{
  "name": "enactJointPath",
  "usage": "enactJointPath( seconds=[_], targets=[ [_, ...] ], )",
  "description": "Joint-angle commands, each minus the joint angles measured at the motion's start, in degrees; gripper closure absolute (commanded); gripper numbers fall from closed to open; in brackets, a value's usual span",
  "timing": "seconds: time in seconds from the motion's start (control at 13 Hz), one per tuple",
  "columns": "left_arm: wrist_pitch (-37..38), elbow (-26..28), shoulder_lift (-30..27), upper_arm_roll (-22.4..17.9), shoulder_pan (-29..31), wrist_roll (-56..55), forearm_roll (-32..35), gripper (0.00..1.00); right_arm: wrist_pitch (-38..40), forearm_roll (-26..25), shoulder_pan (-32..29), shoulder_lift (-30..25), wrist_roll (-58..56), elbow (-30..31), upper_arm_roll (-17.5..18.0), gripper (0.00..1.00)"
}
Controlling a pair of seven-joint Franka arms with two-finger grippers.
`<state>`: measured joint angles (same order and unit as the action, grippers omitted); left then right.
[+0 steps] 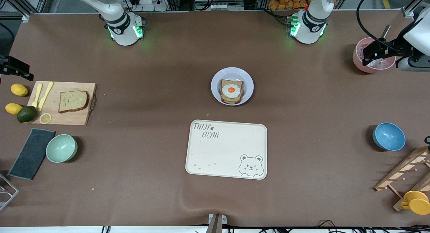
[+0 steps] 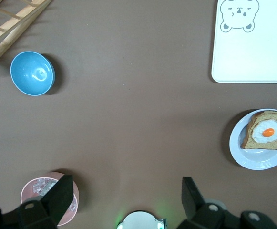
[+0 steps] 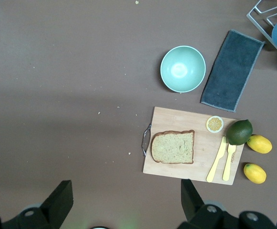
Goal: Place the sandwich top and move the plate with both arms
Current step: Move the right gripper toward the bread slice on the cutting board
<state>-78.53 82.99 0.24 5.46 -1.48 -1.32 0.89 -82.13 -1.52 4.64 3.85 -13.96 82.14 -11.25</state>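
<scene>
I am holding both tools open: right tool above the brown bread slice, left tool above bare tabletop, beside the lavender plate.

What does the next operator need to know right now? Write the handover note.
Left claw: open, holding nothing, up over bare tabletop beside the pink cup at the left arm's end.
Right claw: open, holding nothing, up over the right arm's end, near the cutting board.
Sandwich top: lying flat on the cutting board, untouched.
Plate: mid-table, carrying the egg-topped slice; the bear tray lies nearer the front camera.
Done: nothing.
Left: put the top on the egg slice, then move the plate with both arms.
</scene>
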Motion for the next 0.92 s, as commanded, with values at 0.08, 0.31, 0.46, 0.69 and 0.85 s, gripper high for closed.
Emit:
enactJointPath(
  seconds=[0.08, 0.31, 0.46, 0.69, 0.85],
  targets=[
    [0.57, -0.29, 1.16, -0.28, -0.19, -1.05, -0.27, 0.0, 0.92, 0.03, 0.28, 1.24, -0.37, -0.41, 0.79, 0.0],
    [0.57, -0.2, 1.16, -0.19, -0.37, -1.05, -0.54, 0.0, 0.83, -0.94, 1.96, 4.75, -0.46, -0.58, 0.97, 0.0],
    [0.57, -0.2, 1.07, -0.1, -0.37, -1.14, -0.8, 0.0, 0.56, -1.11, 2.39, 6.59, -0.46, -0.4, 0.97, 0.0],
    [0.57, -0.2, 0.99, -0.19, -0.19, -1.05, -1.07, 0.0, 0.39, -0.76, 1.26, 9.49, -0.55, -0.4, 0.88, 0.0],
    [0.57, -0.2, 0.9, -0.28, -0.11, -1.05, -1.07, 0.0, -0.13, -1.46, 0.73, 11.26, -0.63, -0.67, 0.88, 0.0]
  ],
)
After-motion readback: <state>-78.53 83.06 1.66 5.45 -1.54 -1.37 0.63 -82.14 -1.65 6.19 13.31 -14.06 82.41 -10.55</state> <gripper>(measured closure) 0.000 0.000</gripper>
